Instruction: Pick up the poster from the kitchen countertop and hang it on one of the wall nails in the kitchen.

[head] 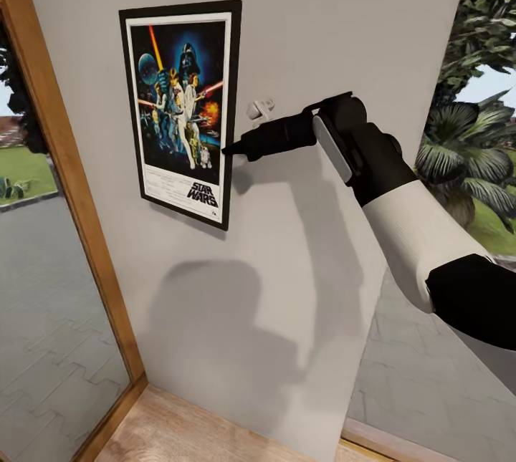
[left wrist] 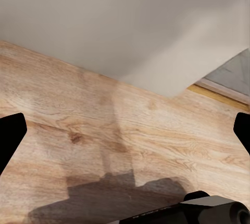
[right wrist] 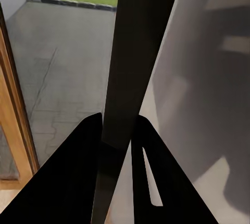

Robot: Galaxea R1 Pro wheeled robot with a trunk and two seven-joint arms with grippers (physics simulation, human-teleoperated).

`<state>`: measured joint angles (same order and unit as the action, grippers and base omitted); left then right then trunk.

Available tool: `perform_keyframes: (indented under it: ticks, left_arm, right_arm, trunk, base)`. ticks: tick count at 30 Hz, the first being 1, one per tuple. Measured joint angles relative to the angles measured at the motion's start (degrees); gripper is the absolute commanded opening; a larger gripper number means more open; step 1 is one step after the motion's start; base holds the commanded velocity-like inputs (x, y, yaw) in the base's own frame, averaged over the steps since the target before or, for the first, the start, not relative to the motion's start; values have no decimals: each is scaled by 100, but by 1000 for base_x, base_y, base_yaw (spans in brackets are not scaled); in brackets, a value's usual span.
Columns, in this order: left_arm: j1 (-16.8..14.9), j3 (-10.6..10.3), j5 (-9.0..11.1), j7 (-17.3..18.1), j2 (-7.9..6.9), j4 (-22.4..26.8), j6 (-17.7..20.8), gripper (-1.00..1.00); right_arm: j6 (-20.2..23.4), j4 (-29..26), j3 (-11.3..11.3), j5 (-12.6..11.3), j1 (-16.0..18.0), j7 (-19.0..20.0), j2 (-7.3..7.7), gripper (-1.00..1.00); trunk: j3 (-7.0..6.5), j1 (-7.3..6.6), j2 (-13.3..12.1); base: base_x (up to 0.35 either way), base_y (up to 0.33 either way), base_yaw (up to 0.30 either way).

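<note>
The poster (head: 183,112) is held just off the pale matte wall (head: 301,268), long axis upright, with its right edge pinched in the right gripper (head: 231,150), whose jaws are closed on the thin black frame. A small white nail (head: 259,110) juts just beside that edge. The left gripper (left wrist: 125,130) hangs spread open over the wooden floor (left wrist: 104,130).

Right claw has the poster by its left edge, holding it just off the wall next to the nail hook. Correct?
Not quite: it grips the right edge. In the head view the right claw meets the poster on the side facing the white nail hook. The right wrist view shows its fingers closed on the black frame. The poster is just off the wall.
</note>
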<state>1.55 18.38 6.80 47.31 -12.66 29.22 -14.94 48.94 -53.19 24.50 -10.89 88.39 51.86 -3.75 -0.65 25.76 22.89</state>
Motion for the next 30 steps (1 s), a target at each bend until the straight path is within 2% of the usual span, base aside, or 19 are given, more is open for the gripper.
perform_keyframes:
  ticks: [30]
  left_arm:
    - [0,3,0,0,0,1,0,100]
  right_arm:
    - [-7,-1,0,-5,0,-9,-1,-100]
  trunk:
    - [0,-1,1]
  base:
    - [56,6,0]
